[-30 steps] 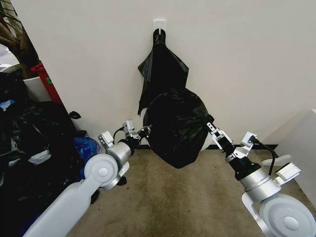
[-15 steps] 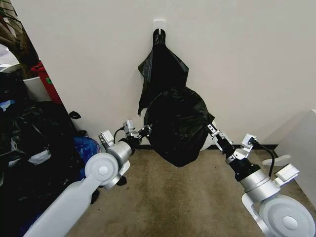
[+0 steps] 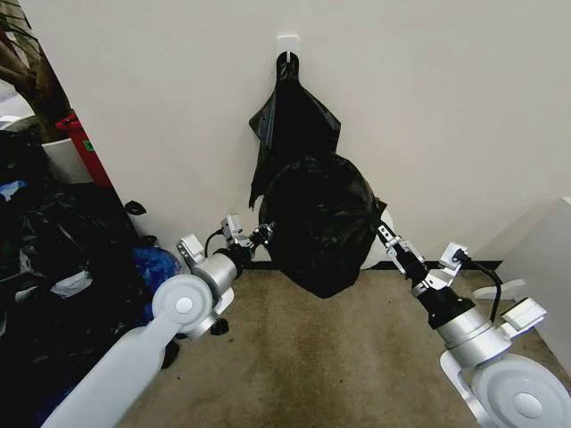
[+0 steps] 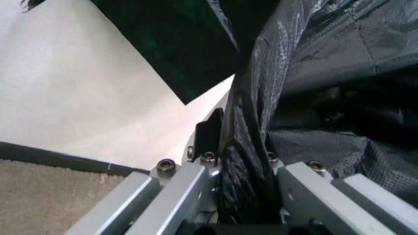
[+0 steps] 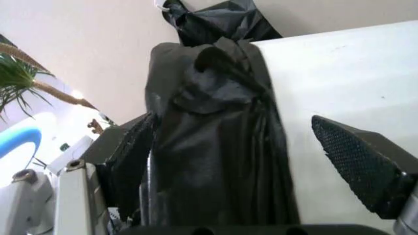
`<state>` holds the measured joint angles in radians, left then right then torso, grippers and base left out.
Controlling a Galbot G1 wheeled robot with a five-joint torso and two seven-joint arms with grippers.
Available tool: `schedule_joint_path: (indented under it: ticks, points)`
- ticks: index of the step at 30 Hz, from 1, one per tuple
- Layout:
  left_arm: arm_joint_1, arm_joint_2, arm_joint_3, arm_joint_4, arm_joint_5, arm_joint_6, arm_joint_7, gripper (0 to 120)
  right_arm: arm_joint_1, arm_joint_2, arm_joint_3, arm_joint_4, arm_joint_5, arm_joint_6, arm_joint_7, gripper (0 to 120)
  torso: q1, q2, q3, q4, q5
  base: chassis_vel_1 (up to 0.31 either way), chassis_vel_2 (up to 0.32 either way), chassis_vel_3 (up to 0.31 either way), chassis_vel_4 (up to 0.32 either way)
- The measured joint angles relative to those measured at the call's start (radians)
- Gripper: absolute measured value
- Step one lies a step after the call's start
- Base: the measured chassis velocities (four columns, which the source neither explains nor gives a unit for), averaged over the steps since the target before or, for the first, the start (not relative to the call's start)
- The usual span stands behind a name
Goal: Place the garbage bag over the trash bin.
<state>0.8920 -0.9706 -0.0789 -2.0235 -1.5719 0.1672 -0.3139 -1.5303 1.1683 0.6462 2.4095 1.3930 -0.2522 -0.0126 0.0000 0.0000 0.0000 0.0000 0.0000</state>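
Hanging against the white wall, the garbage bag forms a rounded, glossy black bulge stretched between both grippers, directly below the white hook.

- Garbage bag: crinkled black plastic, draped over the trash bin; its lowest fold sags toward the carpet without visibly touching it.
- Trash bin: a sliver of white rim shows at the bag's right edge; in the right wrist view a broad white wall of the bin lies just beside the gathered plastic.
- Flat black bags: pinched at the hook, hanging straight down, their lower ends overlapped by the garbage bag.
- Left gripper: at the bag's lower left edge, clamped on a bunched fold of the bag; the left wrist view shows the plastic squeezed tight between the fingers.
- Right gripper: at the bag's lower right edge; its fingers stand spread apart, one textured pad clear of the plastic, the bag's gathered edge lying in the gap against the other finger.
- Heap of stuffed black sacks: well to the left of the bag, with a red container behind it.
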Motion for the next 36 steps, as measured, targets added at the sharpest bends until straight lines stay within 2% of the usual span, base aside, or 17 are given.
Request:
schedule_joint_path:
  ticks: [12,18,24,36]
  points:
    - [-0.004,0.001,-0.001,0.000,-0.043,0.005,0.016,1,-0.019,-0.001,0.001,-0.003,-0.060,-0.001,-0.033,88,0.000,0.000,0.000,-0.0001,0.0000,0.000,0.000,0.000,0.000]
    - [0.000,0.009,0.002,-0.006,-0.043,0.009,0.033,1,-0.019,-0.006,-0.009,-0.017,-0.195,-0.001,-0.055,87,0.000,0.000,0.000,-0.0001,0.0000,0.000,0.000,0.000,0.000]
    - [0.006,0.016,-0.002,-0.006,-0.049,0.016,0.080,1,-0.019,-0.011,-0.010,-0.041,-0.262,0.002,-0.057,85,0.000,0.000,0.000,0.0001,0.0001,0.000,0.000,0.000,0.000]
    - [0.001,0.019,-0.002,-0.013,-0.066,0.019,0.097,1,-0.023,-0.012,-0.003,-0.089,-0.277,0.009,-0.057,82,0.000,0.000,0.000,-0.0001,0.0001,0.000,0.000,0.000,0.000]
